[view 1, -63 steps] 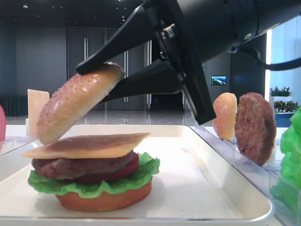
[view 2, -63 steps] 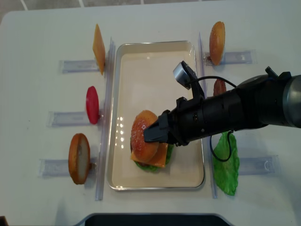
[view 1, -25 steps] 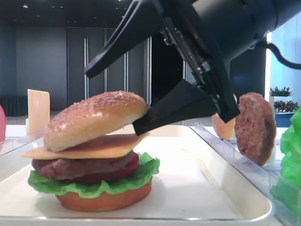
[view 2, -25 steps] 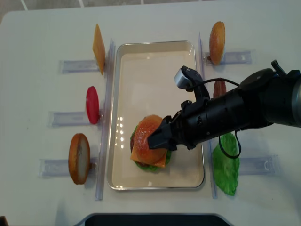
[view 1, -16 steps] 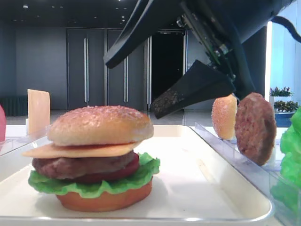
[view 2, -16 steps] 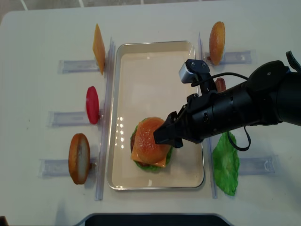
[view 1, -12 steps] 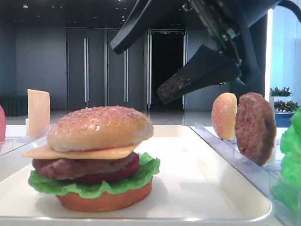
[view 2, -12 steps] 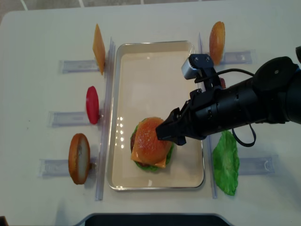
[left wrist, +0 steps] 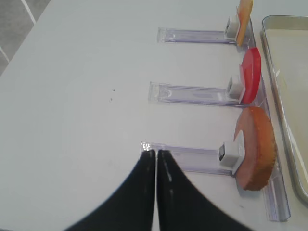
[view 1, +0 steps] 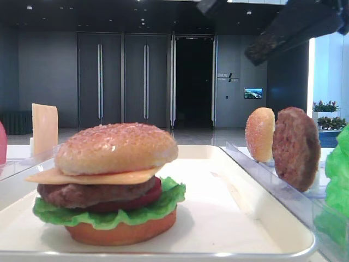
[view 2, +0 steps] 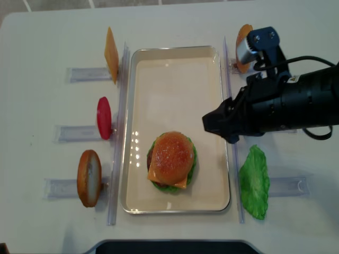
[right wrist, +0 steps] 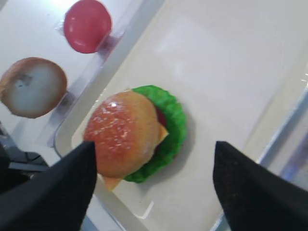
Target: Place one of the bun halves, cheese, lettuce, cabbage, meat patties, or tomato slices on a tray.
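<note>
The place looked like a lobby or hall of an office building set up for a robot demonstration. Behind the white table (view 2: 47,211) stood tall dark double doors (view 1: 122,79) with long metal handles. Right of the doors hung a small lit wall screen (view 1: 253,93), and further right, potted plants (view 1: 325,106) stood beside a bright window.

arm (view 2: 296,103): black, bulky | wrist camera (view 2: 257,42): grey-blue | cable (view 2: 296,59): black
</note>
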Available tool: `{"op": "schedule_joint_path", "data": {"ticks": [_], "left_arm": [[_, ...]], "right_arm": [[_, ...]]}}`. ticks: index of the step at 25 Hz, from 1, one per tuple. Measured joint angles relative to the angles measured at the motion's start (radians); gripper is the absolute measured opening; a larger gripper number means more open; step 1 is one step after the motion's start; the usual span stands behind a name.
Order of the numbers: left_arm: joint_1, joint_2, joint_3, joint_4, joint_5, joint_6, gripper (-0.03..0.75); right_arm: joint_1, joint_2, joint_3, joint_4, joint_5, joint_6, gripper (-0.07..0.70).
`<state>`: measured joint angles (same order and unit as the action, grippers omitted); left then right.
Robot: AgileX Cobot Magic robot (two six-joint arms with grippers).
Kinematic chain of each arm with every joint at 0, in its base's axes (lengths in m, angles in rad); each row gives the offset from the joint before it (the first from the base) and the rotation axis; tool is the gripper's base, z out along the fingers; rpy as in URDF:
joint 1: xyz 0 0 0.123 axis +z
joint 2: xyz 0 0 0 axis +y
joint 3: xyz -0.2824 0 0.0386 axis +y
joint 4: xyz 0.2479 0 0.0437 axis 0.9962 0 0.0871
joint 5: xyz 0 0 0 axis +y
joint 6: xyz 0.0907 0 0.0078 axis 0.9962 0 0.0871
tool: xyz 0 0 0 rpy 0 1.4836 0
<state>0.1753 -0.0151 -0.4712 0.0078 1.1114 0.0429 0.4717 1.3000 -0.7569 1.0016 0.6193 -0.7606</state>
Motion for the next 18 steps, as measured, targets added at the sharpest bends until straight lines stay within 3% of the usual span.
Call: {"op": "schedule_joint_path", "data": {"ticks": [5, 9, 14, 18], "left_arm": [[0.000, 0.000, 0.000, 0.000, 0.000, 0.000, -0.001], [0.000, 0.000, 0.000, 0.000, 0.000, 0.000, -0.001], [0.000, 0.000, 0.000, 0.000, 0.000, 0.000, -0.001], [0.000, 0.000, 0.000, 0.000, 0.000, 0.000, -0.001]], "right_arm": [[-0.149, -0.096, 0.000, -0.284, 0.048, 0.190, 0.514], [-0.279, -0.163, 0.000, -0.518, 0.118, 0.332, 0.514], [-0.412, -0.224, 0.000, -0.783, 0.233, 0.506, 0.514], [-0.463, -0.245, 0.000, -0.943, 0.357, 0.642, 0.514]]}}
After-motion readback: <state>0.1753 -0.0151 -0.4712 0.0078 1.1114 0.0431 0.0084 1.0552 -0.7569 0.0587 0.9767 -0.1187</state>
